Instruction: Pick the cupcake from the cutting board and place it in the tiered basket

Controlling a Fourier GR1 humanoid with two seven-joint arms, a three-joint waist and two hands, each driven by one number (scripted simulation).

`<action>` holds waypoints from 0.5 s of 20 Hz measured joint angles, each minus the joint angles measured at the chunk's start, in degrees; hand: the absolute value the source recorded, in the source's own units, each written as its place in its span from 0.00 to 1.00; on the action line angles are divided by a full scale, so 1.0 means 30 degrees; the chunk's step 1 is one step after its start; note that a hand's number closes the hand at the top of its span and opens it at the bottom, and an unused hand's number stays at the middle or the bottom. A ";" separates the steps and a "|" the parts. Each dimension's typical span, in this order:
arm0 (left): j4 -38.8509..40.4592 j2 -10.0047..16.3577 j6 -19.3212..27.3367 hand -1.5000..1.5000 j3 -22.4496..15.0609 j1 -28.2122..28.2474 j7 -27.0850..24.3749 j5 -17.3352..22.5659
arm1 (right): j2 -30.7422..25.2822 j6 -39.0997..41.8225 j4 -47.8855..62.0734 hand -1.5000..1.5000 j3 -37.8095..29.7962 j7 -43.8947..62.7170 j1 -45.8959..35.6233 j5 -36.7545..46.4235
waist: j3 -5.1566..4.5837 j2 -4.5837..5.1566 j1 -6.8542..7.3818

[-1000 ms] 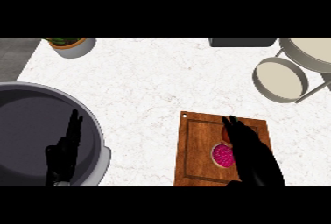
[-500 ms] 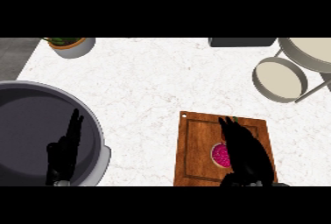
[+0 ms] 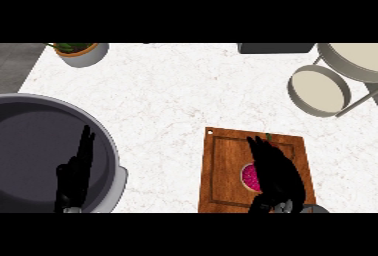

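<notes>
left hand [image 3: 74,177]: open, fingers straight, resting over the big grey pot [image 3: 37,145] at lower left; not in play.
potted plant [image 3: 81,54]: far-left corner of the worktop [image 3: 170,90], well clear of our route.
cutting board [image 3: 221,170]: wooden, flat on the worktop, lower middle-right.
cupcake [image 3: 249,177]: pink, near the middle of the board; we see only its left part, the rest is under the hand.
right hand [image 3: 275,170]: over the cupcake, fingers stretched out along the board, not closed on it as far as we see.
risk 1: we judge the fingers sit over the top, not round the sides; closing from here could squash it or tip it.
risk 2: a glancing close could shove it left across the board.
dark box [image 3: 275,48]: top edge, left of the basket; a problem only if we swing wide.
tiered basket [image 3: 319,90]: upper right, well apart from the board; upper tier [image 3: 354,60] just behind the lower.
in the way: nothing lies between board and basket; the basket's frame or upper tier could catch the hand on a low approach.
</notes>
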 measured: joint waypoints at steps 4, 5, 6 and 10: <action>0.0064 -0.0114 -0.0144 0.50 0.0129 0.0030 -0.0292 0.0047 | 0.0315 0.0324 0.0948 0.00 -0.0457 -0.0265 -0.0044 -0.0193 | -0.0002 0.0006 0.0013; 0.0101 -0.0128 -0.0247 0.50 0.0212 0.0078 -0.0495 0.0133 | 0.0300 0.0350 0.1119 0.00 -0.0541 -0.0378 0.0106 -0.0169 | -0.0002 0.0003 0.0002; 0.0281 -0.0184 -0.0280 0.50 0.0247 0.0004 -0.0557 0.0140 | 0.0347 0.0424 0.1298 0.00 -0.0702 -0.0486 0.0067 -0.0237 | 0.0032 -0.0006 -0.0010; 0.0307 -0.0188 -0.0598 0.50 0.0459 -0.0023 -0.0511 0.0367 | 0.0793 0.0503 0.1900 0.00 -0.0901 -0.0673 0.0254 -0.0061 | 0.0039 -0.0026 -0.0015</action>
